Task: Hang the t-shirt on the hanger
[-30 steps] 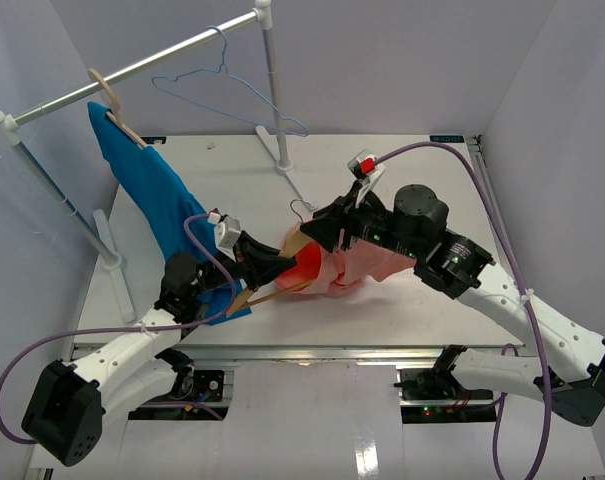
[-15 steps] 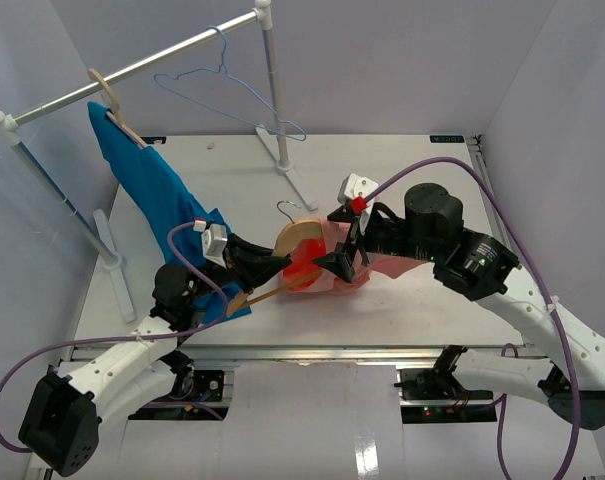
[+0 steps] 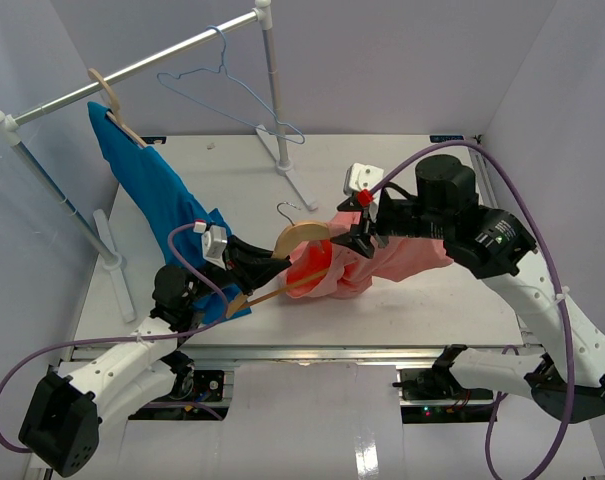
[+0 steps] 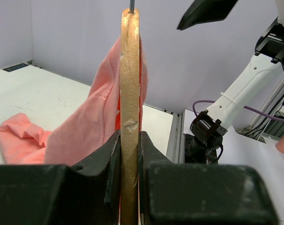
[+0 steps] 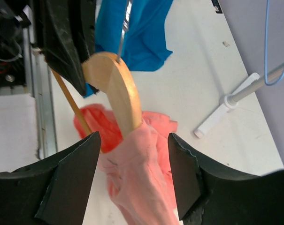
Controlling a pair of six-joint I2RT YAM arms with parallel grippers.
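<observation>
Clamping the light wooden hanger (image 4: 130, 70) with its thin metal hook, your left gripper (image 4: 130, 140) pinches one smooth, flat arm. Your right gripper (image 5: 132, 140) stands spread over the soft, wrinkled salmon-pink t-shirt (image 3: 402, 255), which is draped over the hanger's other arm. Whether it touches the fabric is unclear. Two shirts, three hangers.

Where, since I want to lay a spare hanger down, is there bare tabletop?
There are two bare patches of table: the near right strip in front of the t-shirt, and the far stretch between the blue shirt and the rack foot. The middle is crowded: the left gripper, hanger, right gripper and t-shirt meet there.
</observation>
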